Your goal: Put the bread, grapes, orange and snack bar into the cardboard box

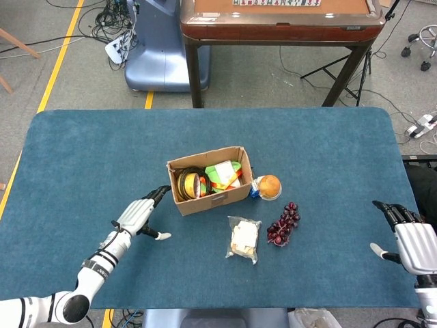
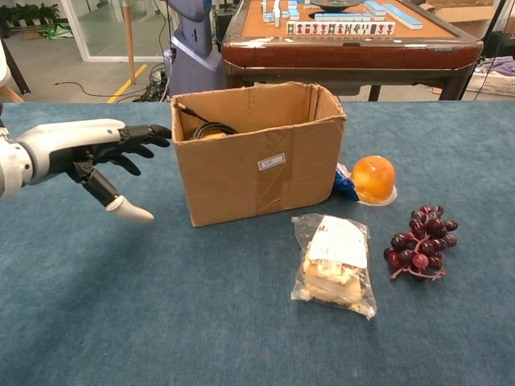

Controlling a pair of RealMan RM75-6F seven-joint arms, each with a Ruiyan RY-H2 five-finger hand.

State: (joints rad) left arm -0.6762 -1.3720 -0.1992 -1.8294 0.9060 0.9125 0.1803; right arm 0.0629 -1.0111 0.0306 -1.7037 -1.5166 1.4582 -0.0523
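My left hand [image 2: 96, 157] hovered just left of the cardboard box [image 2: 257, 157], fingers spread, holding nothing. My right hand [image 1: 410, 236] waited well right of the box, likewise spread and empty. In front of the box lay the bagged bread [image 2: 336, 265]; the grapes [image 2: 420, 241] sat front-right, the orange [image 2: 374, 178] just beside its right wall. The snack bar I could not identify. No item was yet grasped; I judged the next move called for reaching the bread.
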